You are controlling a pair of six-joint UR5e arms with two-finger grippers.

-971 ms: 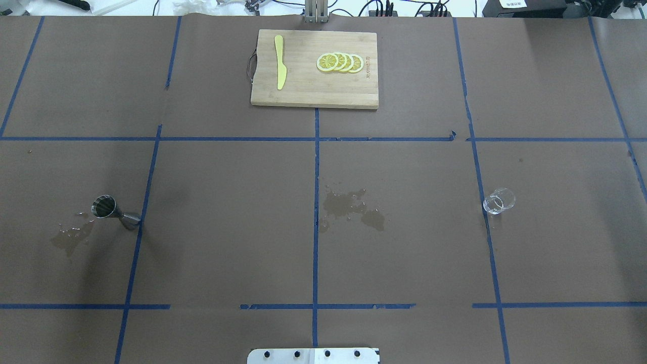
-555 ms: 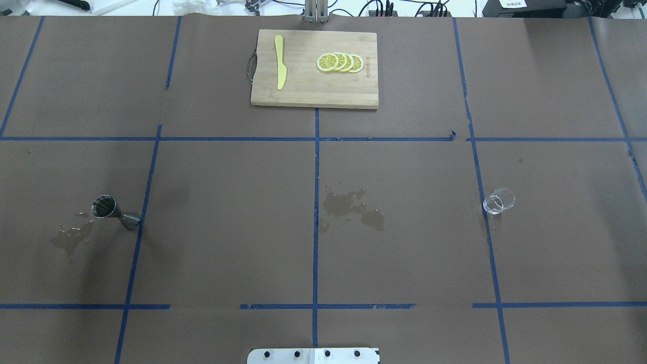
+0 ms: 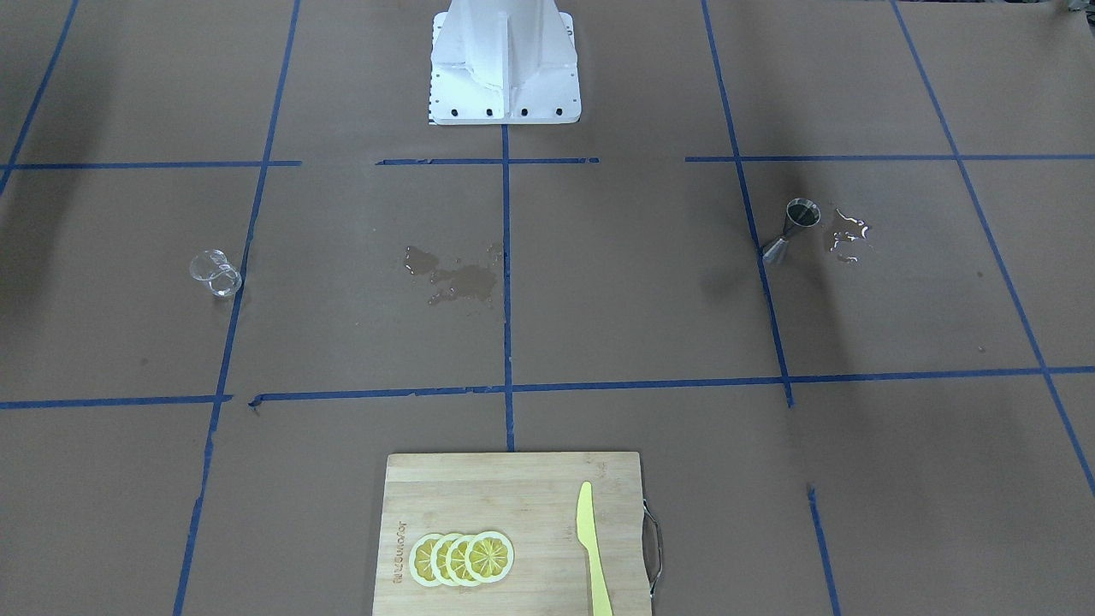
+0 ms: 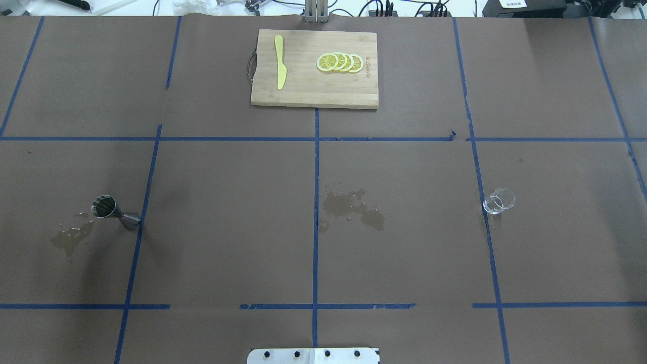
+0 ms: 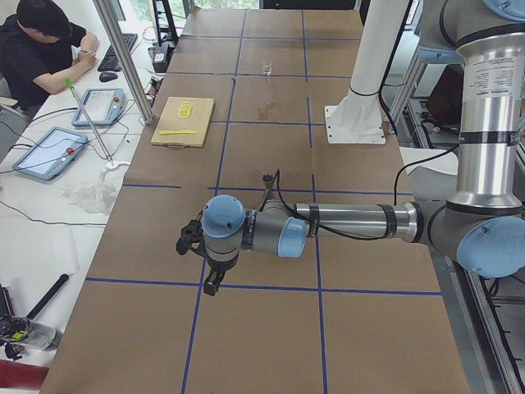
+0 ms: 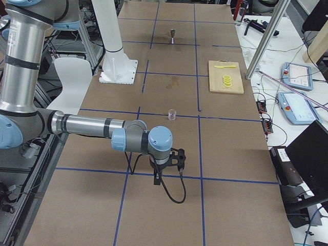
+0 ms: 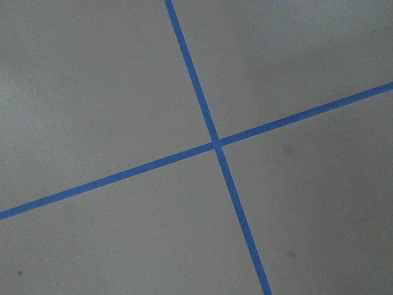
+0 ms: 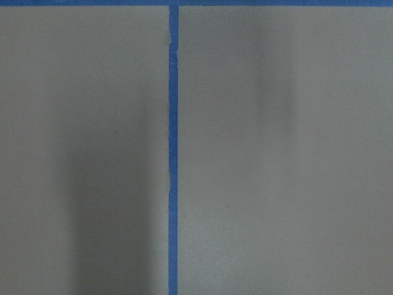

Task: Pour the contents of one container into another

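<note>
Brown table (image 4: 227,202), cup (image 4: 499,200) beyond right hand (image 6: 178,158)

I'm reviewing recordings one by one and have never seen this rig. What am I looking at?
Two robot arms work at a paper-covered table gridded with blue tape. Two pictures look down, from behind and facing the robot; two look along the table from its ends; two wrist cameras see only paper and tape. A clear glass cup and a steel jigger stand far apart, with wet patches nearby. A cutting board carries lemon slices and a yellow knife. The left pincer and right pincer hang over bare paper, away from both; nothing is held.
</note>
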